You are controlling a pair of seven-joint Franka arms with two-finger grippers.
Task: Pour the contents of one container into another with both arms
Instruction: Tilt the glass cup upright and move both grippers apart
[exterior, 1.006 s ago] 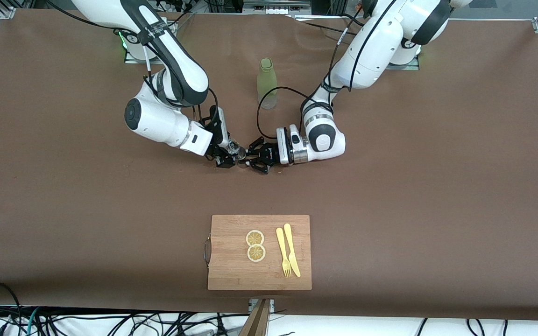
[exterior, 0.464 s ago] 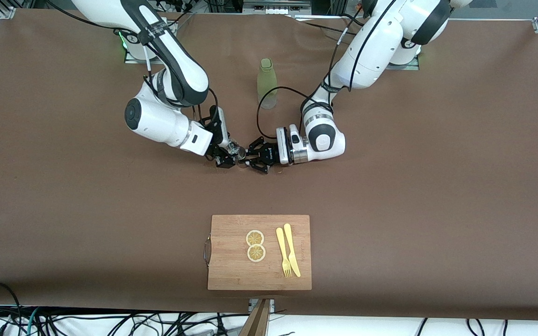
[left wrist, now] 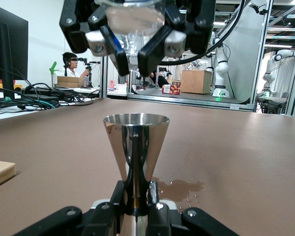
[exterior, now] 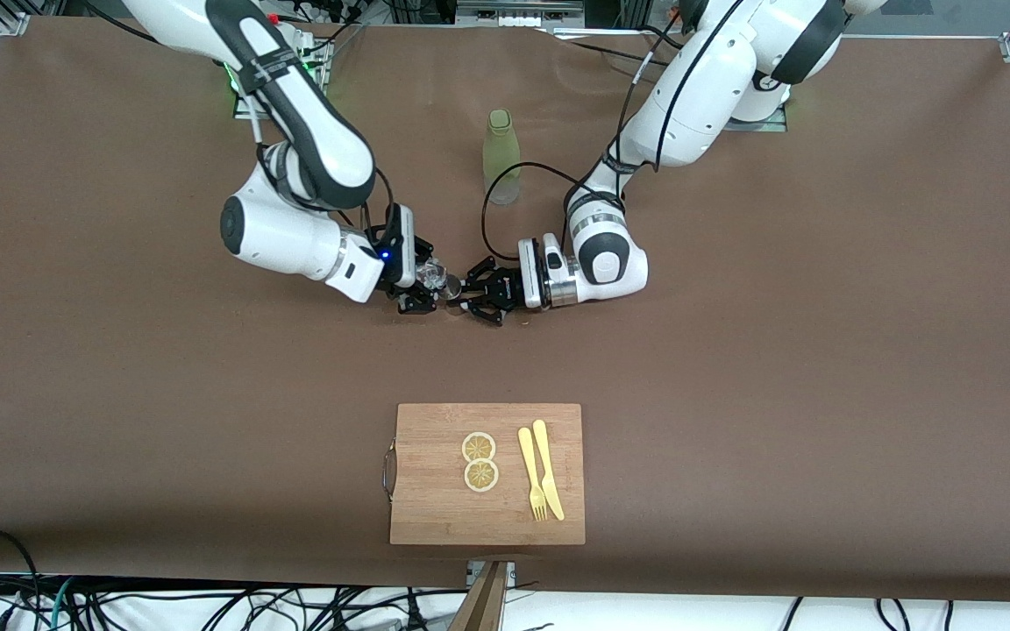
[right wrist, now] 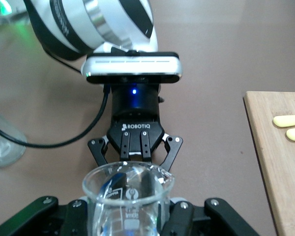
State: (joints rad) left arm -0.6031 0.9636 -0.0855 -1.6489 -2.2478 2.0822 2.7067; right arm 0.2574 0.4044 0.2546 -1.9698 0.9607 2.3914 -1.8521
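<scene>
My left gripper (exterior: 463, 295) (left wrist: 136, 195) is shut on the waist of a shiny metal jigger (exterior: 452, 285) (left wrist: 136, 140), which stands upright on the brown table (exterior: 733, 350). My right gripper (exterior: 420, 286) (right wrist: 130, 197) is shut on a clear glass beaker (exterior: 429, 274) (right wrist: 128, 196) and holds it just above the jigger's open cup, toward the right arm's end. In the left wrist view the beaker (left wrist: 133, 22) hangs over the jigger's rim. The right wrist view shows the left gripper (right wrist: 136, 157) just past the beaker's rim. The two grippers face each other, almost touching.
A wet patch (left wrist: 179, 188) lies on the table beside the jigger. A pale green bottle (exterior: 501, 158) stands farther from the front camera, between the arms. Nearer the front camera lies a wooden cutting board (exterior: 435, 508) with two lemon slices (exterior: 479, 461), a yellow fork and knife (exterior: 540, 473).
The right arm's wrist has turned and shifted slightly toward its own end of the table, carrying the beaker with it. The left arm and the jigger have stayed put.
</scene>
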